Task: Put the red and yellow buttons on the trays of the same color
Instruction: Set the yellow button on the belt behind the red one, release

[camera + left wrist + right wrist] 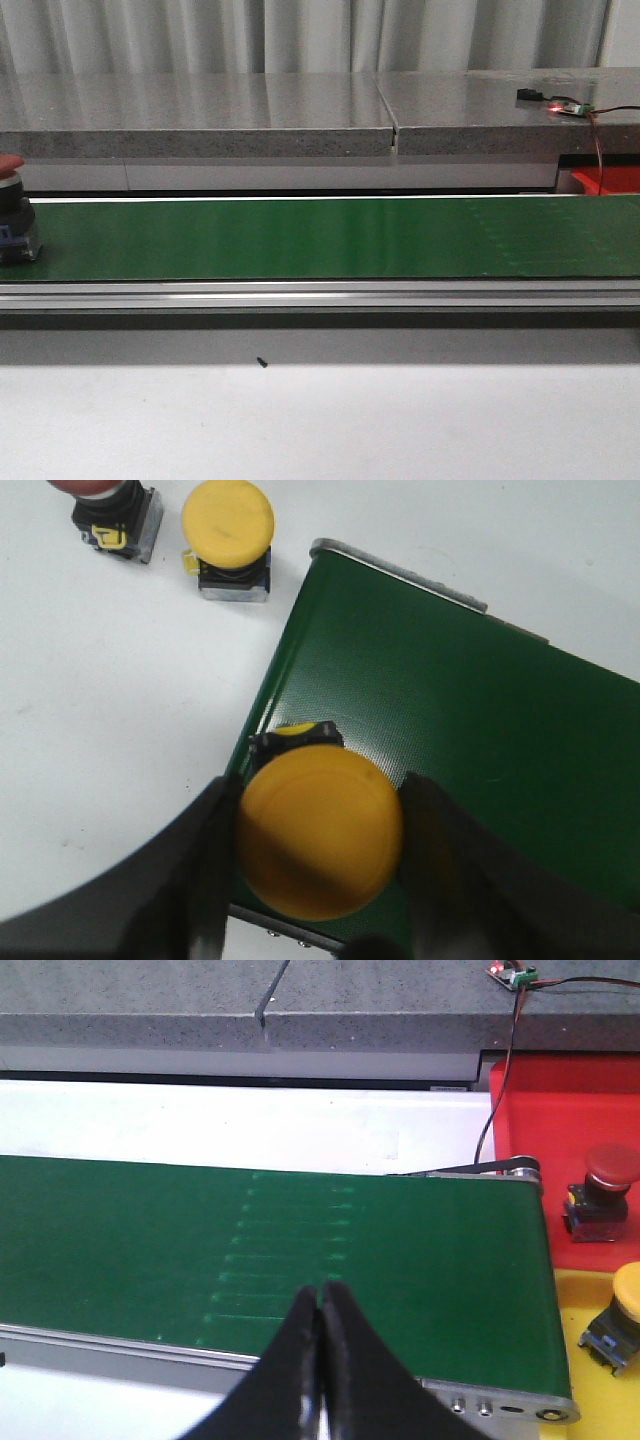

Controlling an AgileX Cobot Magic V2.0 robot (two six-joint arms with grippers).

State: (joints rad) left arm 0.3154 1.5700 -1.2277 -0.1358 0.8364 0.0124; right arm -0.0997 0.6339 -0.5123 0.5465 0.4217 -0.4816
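Yellow button [320, 842] sits clamped in our left gripper [318, 855] over the belt's [480, 740] left end — released off-centre it could topple — while our right gripper [320, 1360] is closed, empty.

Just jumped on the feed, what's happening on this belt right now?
The left hand has its fingers either side of a yellow button at one end of the green belt; contact isn't clear. Two more buttons, one yellow, wait on the white table beside it. The right hand hovers shut and empty over the belt's other end, where a red button sits on the red tray and a yellow one on the yellow tray.
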